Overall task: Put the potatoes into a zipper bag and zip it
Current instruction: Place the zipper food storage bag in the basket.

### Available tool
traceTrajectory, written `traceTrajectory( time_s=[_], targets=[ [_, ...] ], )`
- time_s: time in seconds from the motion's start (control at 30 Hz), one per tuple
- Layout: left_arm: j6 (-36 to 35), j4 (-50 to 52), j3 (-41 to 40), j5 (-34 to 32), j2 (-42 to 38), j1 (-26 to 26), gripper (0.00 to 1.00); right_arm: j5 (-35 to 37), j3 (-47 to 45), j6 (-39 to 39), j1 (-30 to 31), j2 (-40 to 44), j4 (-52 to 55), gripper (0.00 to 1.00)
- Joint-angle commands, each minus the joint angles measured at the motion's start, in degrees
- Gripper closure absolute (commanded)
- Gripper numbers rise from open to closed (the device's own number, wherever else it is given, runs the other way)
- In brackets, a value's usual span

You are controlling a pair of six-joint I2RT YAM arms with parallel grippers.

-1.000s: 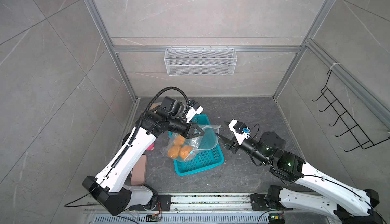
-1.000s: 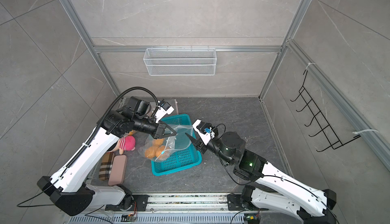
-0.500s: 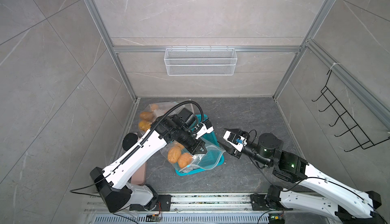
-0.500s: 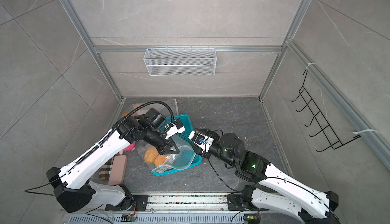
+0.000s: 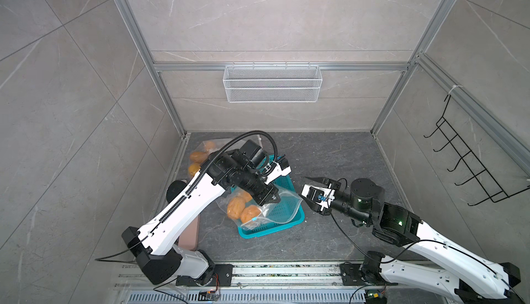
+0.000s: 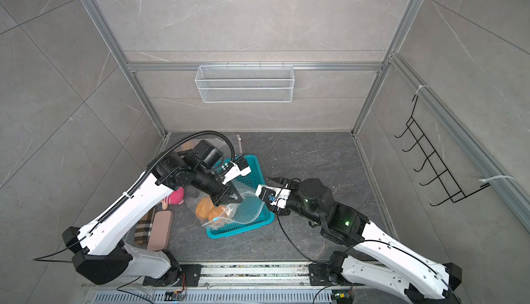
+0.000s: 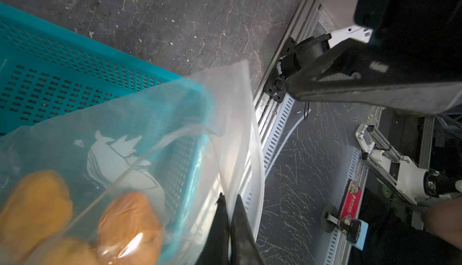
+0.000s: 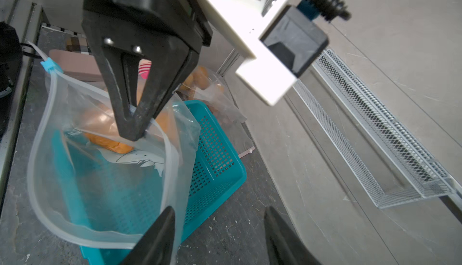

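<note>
Near the bench's (image 5: 329, 239) front-left corner lies a pink case (image 6: 160, 231). Farther in, the open bag (image 8: 100, 176) hangs over the teal basket (image 5: 269, 230), with three potatoes (image 5: 243, 210) inside the bag. The left tool (image 8: 132, 131) is clamped on the bag's rim. The right tool (image 8: 218, 211) has its jaws apart just beside that rim, holding nothing. At the far-left corner, more potatoes (image 5: 198, 156) lie in a second bag (image 5: 218, 142).

Half hidden behind the left arm (image 5: 198, 193) — potatoes (image 5: 198, 156) in the far bag (image 5: 219, 142)
</note>
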State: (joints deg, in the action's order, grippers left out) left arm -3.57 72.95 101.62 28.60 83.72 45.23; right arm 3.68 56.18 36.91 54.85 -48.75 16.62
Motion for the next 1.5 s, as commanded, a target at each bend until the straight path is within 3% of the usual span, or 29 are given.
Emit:
traceTrajectory(
  time_s=[0.0,0.1,0.27,0.37,0.57,0.67,0.73,0.83,0.97,1.07,1.2,1.37,1.47],
  targets=[
    [-3.5,6.1,10.9,3.9,7.9,0.8,1.00,1.7,-2.1,-1.7,-1.0,3.8,-7.5,0.42],
    [-5.0,8.6,17.1,2.8,12.6,4.4,1.00,4.8,-3.6,-2.7,-1.8,5.9,-10.9,0.42],
    [-5.1,7.6,10.2,1.6,12.3,5.5,1.00,5.3,-3.8,-3.8,-2.2,7.5,-9.4,0.42],
    [-4.8,7.0,10.2,3.3,11.7,7.5,1.00,5.5,-3.7,-4.8,-2.2,8.1,-9.3,0.42],
    [-3.9,6.3,5.6,-0.5,8.4,8.5,1.00,0.8,-2.7,-7.0,-2.2,8.8,-5.4,0.42],
    [-3.9,7.2,8.1,3.0,8.2,9.7,1.00,-2.2,-3.5,-8.2,-2.2,9.5,-5.7,0.42],
    [-4.7,6.9,7.1,1.7,7.0,10.4,1.00,-5.4,-3.7,-9.0,-2.3,9.4,-4.8,0.42],
    [-4.8,6.3,2.8,-1.5,4.5,10.4,1.00,-10.2,-2.4,-9.2,-2.2,7.9,1.1,0.42],
    [-5.0,3.5,-4.2,-2.5,0.1,10.4,1.00,-9.9,1.4,-8.5,-2.2,3.7,12.0,0.41],
    [-4.9,1.8,-7.1,-3.5,-2.0,10.3,1.00,-12.5,0.4,-8.8,-2.2,5.6,12.8,0.42],
    [-4.8,0.0,-8.0,-5.7,-3.1,10.0,1.00,-14.8,-3.1,-6.6,-2.2,9.6,12.6,0.39],
    [-6.1,-5.5,-9.2,-10.0,-3.5,9.1,1.00,-17.3,-0.5,-3.8,-2.1,8.2,22.6,0.39],
    [-6.5,-6.5,-1.6,-7.3,1.1,7.7,1.00,-16.8,-1.4,-3.9,-2.1,9.7,21.3,0.39]
  ],
)
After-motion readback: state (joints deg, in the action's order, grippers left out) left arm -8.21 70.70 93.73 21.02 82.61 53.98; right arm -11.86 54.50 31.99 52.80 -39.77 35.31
